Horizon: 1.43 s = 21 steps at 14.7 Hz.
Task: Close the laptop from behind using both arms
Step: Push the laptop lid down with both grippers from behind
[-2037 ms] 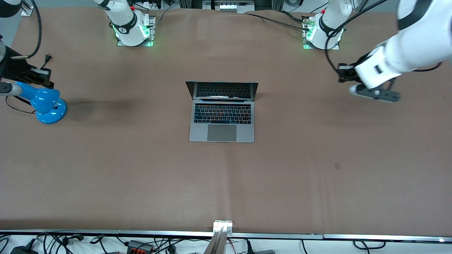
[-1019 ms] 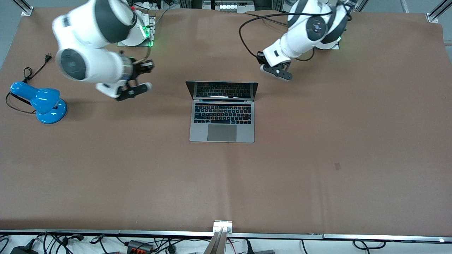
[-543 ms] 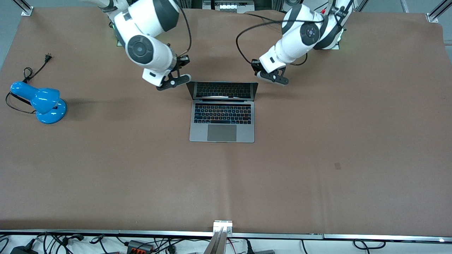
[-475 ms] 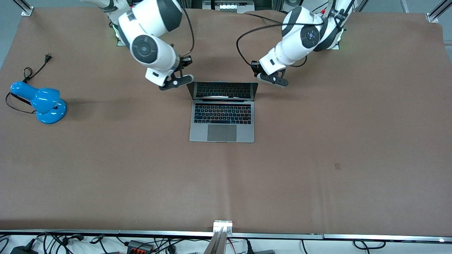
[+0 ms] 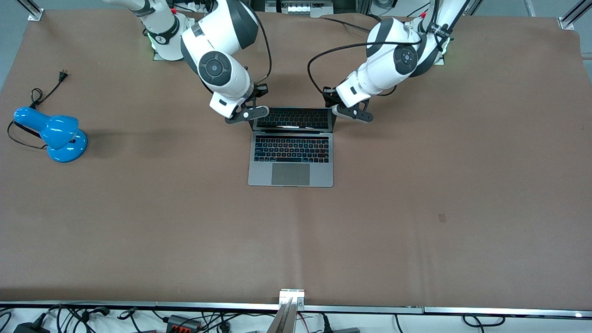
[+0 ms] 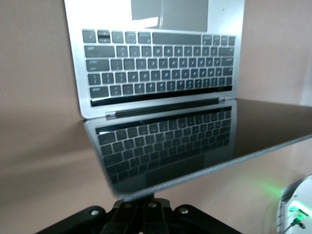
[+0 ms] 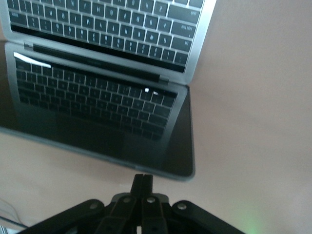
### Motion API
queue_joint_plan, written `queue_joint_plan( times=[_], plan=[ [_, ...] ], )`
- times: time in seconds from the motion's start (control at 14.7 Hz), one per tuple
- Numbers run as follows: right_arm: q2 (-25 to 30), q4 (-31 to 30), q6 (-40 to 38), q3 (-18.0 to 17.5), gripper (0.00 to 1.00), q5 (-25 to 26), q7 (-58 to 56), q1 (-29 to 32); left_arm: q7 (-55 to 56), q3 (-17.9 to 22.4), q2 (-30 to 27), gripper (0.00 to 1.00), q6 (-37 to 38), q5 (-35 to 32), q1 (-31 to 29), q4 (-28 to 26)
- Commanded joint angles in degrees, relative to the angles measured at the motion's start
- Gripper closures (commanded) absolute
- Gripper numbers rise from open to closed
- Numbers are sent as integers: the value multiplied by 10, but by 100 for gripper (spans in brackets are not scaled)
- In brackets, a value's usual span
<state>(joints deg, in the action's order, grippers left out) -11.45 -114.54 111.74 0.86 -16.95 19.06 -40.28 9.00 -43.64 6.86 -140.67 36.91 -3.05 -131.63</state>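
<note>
The laptop (image 5: 291, 148) lies open near the middle of the table (image 5: 416, 222), closer to the edge where the arm bases stand, its screen upright. The right gripper (image 5: 246, 114) is at one top corner of the lid, fingers together. The left gripper (image 5: 352, 112) is at the other corner, fingers apparently together; whether either touches is unclear.

One laptop (image 5: 291, 152), one blue desk lamp (image 5: 53, 134) and two arms, each fitted with one tool, are counted on one table (image 5: 416, 208).
</note>
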Motion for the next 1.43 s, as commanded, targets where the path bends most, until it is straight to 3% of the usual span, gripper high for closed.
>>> queue_joint_plan(
  times=[0.0,0.61,0.75,1.09,1.29,1.36],
  plan=[
    [-2,8,17,5,100,-8,6,5,1,-1,42,100,-14,6,-8,36],
    [-35,49,21,9,100,1,19,22,1,38,129,100,-39,-3,-2,95],
    [-51,66,29,9,100,1,19,31,1,46,144,100,-40,-37,-2,108],
    [-131,147,44,14,100,3,51,32,8,66,204,100,-41,-73,4,150],
    [-173,186,48,19,100,31,63,32,24,72,249,100,-100,-101,24,161],
    [-186,198,52,22,100,32,65,32,24,92,260,100,-107,-101,45,169]
  ],
)
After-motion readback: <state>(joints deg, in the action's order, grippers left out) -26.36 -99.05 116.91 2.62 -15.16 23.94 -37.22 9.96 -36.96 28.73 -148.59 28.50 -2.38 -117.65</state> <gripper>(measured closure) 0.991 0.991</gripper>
